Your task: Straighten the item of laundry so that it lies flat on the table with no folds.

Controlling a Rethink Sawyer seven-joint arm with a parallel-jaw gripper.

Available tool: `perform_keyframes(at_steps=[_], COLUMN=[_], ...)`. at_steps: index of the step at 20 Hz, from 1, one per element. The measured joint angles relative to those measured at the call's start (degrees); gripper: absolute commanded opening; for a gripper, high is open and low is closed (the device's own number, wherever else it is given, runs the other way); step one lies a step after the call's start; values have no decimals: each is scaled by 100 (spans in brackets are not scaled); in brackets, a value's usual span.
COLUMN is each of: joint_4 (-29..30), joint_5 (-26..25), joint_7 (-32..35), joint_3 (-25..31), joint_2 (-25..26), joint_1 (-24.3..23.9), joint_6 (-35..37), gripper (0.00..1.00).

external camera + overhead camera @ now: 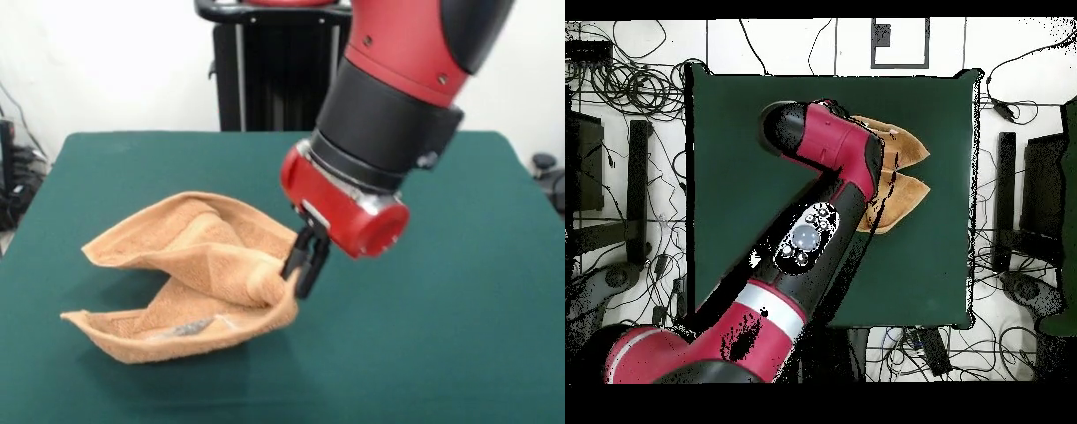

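The orange-tan towel [199,274] lies crumpled and folded over itself on the dark green table [441,336], left of centre in the front view. Its right corner is lifted off the cloth. My gripper [303,268] comes down from the red and black arm and is shut on that right corner of the towel. In the overhead view the arm covers most of the towel [903,180]; only its right part shows, and the gripper is hidden under the arm.
The robot's black pedestal [269,71] stands at the table's far edge. Cables and black stands [625,180] lie on the floor around the table [735,150].
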Motion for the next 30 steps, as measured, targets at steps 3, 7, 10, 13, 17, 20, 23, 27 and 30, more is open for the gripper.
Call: perform_keyframes(at_steps=[3, 7, 10, 13, 17, 20, 23, 27, 30], joint_4=[-585, -1456, -2053, -2777, -3553, -3909, -4250, -4250, -3931], joint_5=[33, 240, 590, 1192, 1976, 2292, 2451, 2169, 1414], joint_7=[363, 989, 1663, 2755, 4162, 4848, 5486, 5634, 5628], joint_3=[-288, -934, -1400, -1970, -2790, -3312, -4028, -4304, -4226], joint_2=[320, 760, 1009, 1270, 1514, 1598, 1632, 1589, 1432], joint_1=[-81, -255, -430, -688, -1016, -1176, -1311, -1166, -785], joint_6=[425, 1664, 2852, 4285, 5739, 6477, 7310, 7743, 7746], gripper=[0, 0, 0, 0, 0, 0, 0, 0, 0])
